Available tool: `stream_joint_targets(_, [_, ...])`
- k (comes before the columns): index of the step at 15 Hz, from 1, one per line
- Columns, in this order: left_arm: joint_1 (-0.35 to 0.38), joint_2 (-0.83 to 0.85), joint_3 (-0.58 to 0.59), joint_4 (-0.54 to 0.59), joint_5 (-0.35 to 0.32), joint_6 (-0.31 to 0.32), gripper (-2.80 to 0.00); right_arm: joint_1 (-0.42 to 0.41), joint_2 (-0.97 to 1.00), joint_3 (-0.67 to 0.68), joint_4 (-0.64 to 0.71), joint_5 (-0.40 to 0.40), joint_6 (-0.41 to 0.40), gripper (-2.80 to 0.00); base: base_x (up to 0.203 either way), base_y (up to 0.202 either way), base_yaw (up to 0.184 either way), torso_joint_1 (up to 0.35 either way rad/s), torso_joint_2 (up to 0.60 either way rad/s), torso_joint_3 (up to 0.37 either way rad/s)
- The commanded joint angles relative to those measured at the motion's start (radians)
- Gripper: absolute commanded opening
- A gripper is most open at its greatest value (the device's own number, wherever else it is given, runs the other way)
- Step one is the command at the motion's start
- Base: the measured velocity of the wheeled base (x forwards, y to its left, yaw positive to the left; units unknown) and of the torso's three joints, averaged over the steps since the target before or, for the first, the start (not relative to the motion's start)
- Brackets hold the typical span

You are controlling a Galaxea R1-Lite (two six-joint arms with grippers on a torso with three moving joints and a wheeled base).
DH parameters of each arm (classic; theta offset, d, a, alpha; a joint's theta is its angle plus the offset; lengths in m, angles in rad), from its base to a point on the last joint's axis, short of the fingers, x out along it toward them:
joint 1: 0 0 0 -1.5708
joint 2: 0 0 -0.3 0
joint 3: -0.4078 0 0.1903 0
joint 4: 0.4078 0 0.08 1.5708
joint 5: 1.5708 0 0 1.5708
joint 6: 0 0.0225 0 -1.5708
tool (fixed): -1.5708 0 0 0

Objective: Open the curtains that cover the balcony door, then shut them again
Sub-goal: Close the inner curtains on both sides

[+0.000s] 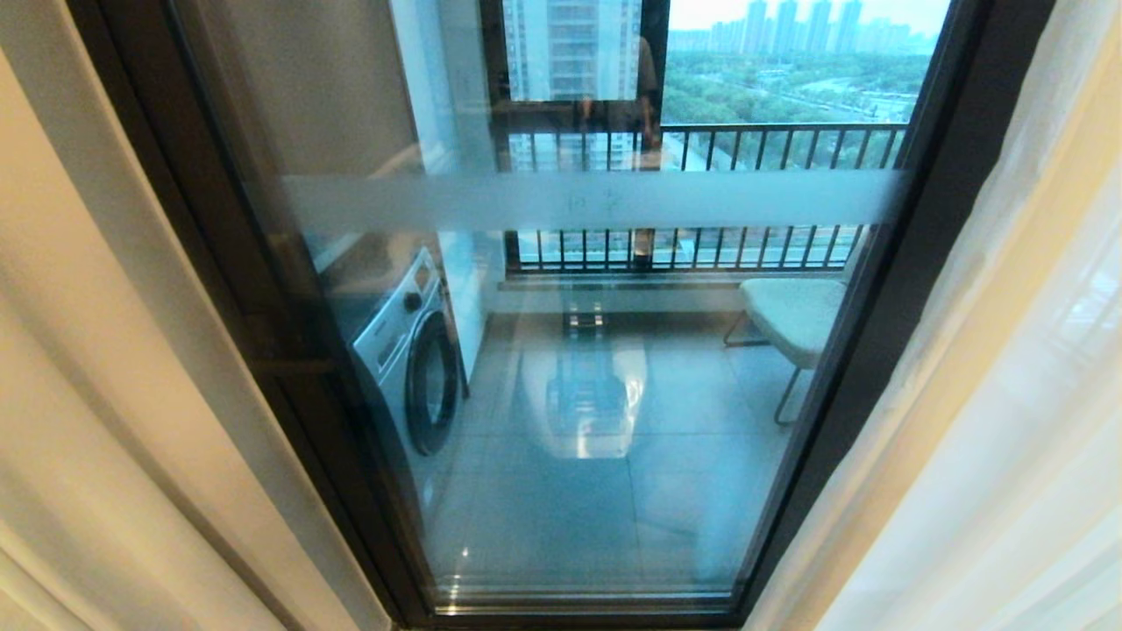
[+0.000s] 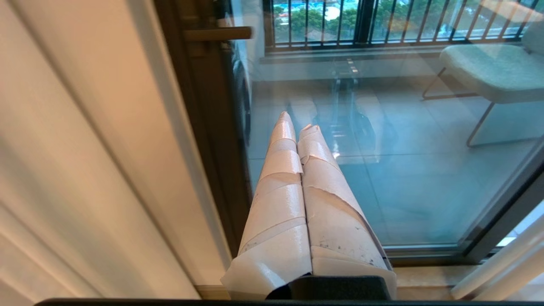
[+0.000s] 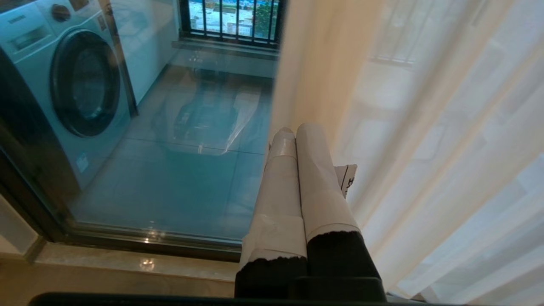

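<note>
The balcony door (image 1: 885, 350), glass in a dark frame, fills the middle of the head view and stands uncovered. The cream opaque curtain (image 1: 114, 368) hangs drawn aside on the left. The sheer white curtain (image 1: 990, 394) hangs on the right. Neither arm shows in the head view. My left gripper (image 2: 297, 126) is shut and empty, hanging in front of the glass next to the cream curtain (image 2: 85, 148). My right gripper (image 3: 295, 129) is shut and empty, close beside the sheer curtain (image 3: 425, 148), with its tape-wrapped fingers (image 3: 316, 178) pressed together.
Behind the glass are a washing machine (image 1: 412, 350), a pale chair (image 1: 793, 315) and a black railing (image 1: 701, 140). A frosted band (image 1: 587, 200) crosses the pane. A stone sill (image 3: 127, 265) runs along the door's foot.
</note>
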State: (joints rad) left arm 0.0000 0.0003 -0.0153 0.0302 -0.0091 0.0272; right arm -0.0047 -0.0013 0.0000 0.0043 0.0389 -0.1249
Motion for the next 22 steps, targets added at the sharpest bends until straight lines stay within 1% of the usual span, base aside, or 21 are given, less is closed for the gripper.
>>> stream_joint_targets(1, [0.000, 0.000, 0.000, 0.000, 0.000, 0.000, -2.80, 0.000, 0.001, 0.000, 0.000, 0.001, -0.001, -2.80, 0.000, 0.196, -0.001, 0.003, 0.00, 0.003])
stream_joint_targets(12, [0.000, 0.000, 0.000, 0.000, 0.000, 0.000, -2.80, 0.000, 0.001, 0.000, 0.000, 0.001, -0.001, -2.80, 0.000, 0.180, 0.000, 0.001, 0.00, 0.002])
stream_joint_targets(19, [0.000, 0.000, 0.000, -0.001, -0.003, 0.003, -2.80, 0.000, 0.001, 0.000, 0.000, 0.001, -0.001, -2.80, 0.000, 0.009, 0.000, 0.000, 0.00, 0.000])
stream_joint_targets(20, [0.000, 0.000, 0.004, -0.012, 0.000, 0.005, -2.80, 0.000, 0.001, 0.000, 0.000, 0.002, -0.001, -2.80, 0.000, 0.000, 0.000, 0.000, 0.00, 0.000])
stream_joint_targets(22, [0.000, 0.000, 0.015, -0.080, 0.003, -0.002, -2.80, 0.000, 0.001, 0.000, 0.000, 0.001, -0.001, -2.80, 0.000, 0.000, 0.000, 0.000, 0.00, 0.000])
